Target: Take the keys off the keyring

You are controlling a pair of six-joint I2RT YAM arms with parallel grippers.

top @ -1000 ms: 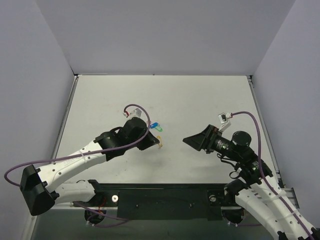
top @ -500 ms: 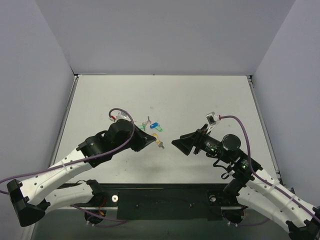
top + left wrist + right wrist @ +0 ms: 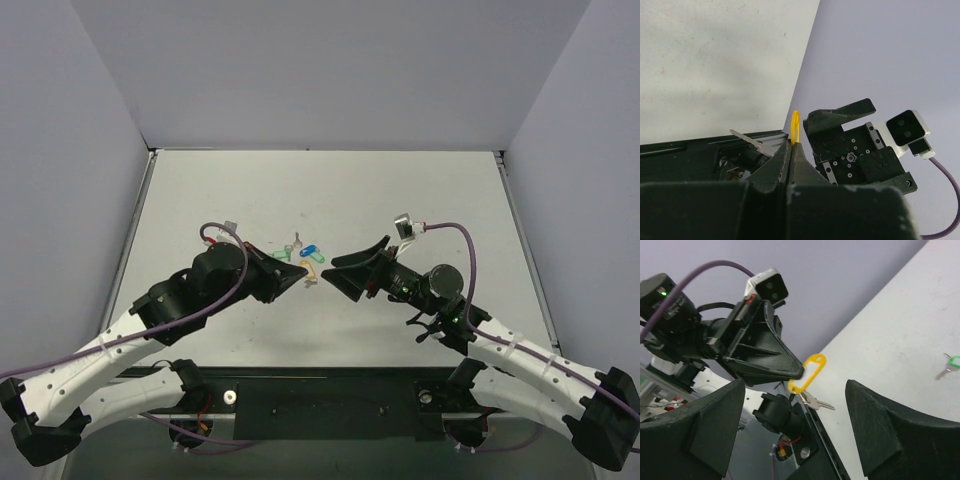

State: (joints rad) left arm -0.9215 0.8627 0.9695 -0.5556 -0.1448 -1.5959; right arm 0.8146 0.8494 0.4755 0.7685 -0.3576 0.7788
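- From above, the left gripper (image 3: 296,276) is clenched on the keyring (image 3: 309,270), held over the table (image 3: 420,190) near the green key tag (image 3: 283,256) and blue key tag (image 3: 312,251). The right gripper (image 3: 340,275) stands spread just beside it. What hangs from the ring is a small key.
- Left wrist: the yellow tag shows edge-on at the pinched fingertips, with a key (image 3: 751,140) jutting sideways.
- Right wrist: this view shows the tag's flat face and the key dangling beneath. Best to close low on the blade, clear of the tag.
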